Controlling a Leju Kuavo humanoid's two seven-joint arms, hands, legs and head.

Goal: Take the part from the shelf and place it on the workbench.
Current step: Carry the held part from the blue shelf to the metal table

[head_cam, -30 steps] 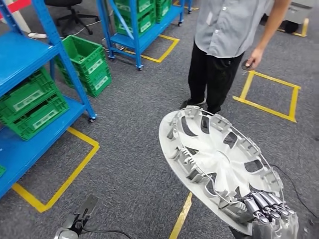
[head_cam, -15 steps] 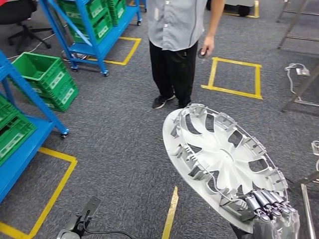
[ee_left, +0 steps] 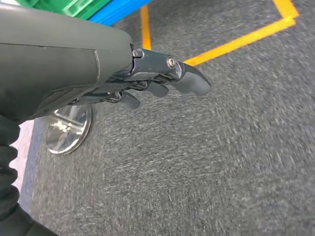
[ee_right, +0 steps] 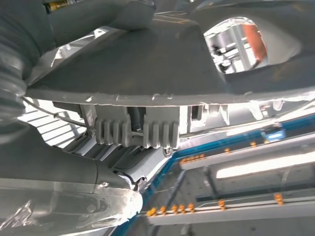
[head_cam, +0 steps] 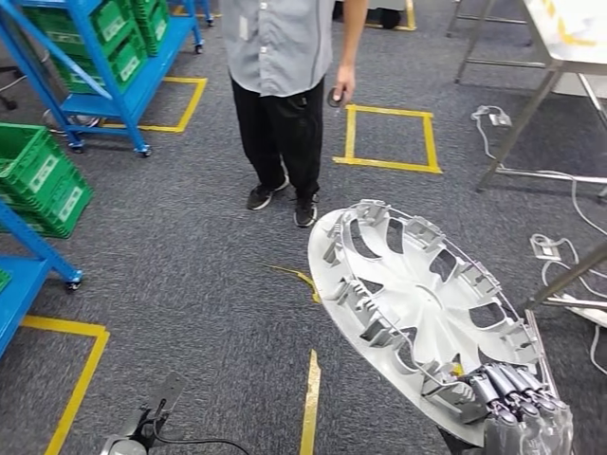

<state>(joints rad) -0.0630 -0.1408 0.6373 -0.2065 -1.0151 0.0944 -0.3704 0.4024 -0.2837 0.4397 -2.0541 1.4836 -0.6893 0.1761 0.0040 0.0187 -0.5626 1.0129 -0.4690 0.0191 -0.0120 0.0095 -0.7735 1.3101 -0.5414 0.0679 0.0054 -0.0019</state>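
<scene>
Shelf [head_cam: 107, 57]: blue steel racking at the left of the head view, carrying green crates [head_cam: 43, 180]; a second blue unit at the left edge.
Floor [head_cam: 193, 284]: grey carpet marked with yellow tape lines.
Left hand [ee_left: 156, 78]: hangs over the carpet, fingers [ee_left: 191, 81] extended and apart, grasping nothing; in the head view its tip [head_cam: 154, 412] shows low at left.
Person [head_cam: 283, 85]: stands on the carpet beyond the part, grey shirt, dark trousers, a small dark object in one hand.
Part [head_cam: 422, 303]: silver wheel cover, tilted, inner ribbed face toward the camera, held in the air above the carpet.
Right hand [head_cam: 515, 403]: fingers [head_cam: 501, 384] clamped over the part's near rim.
Desk [head_cam: 573, 38]: metal-legged, at the upper right corner, well apart from the part; cables on the carpet beneath.
</scene>
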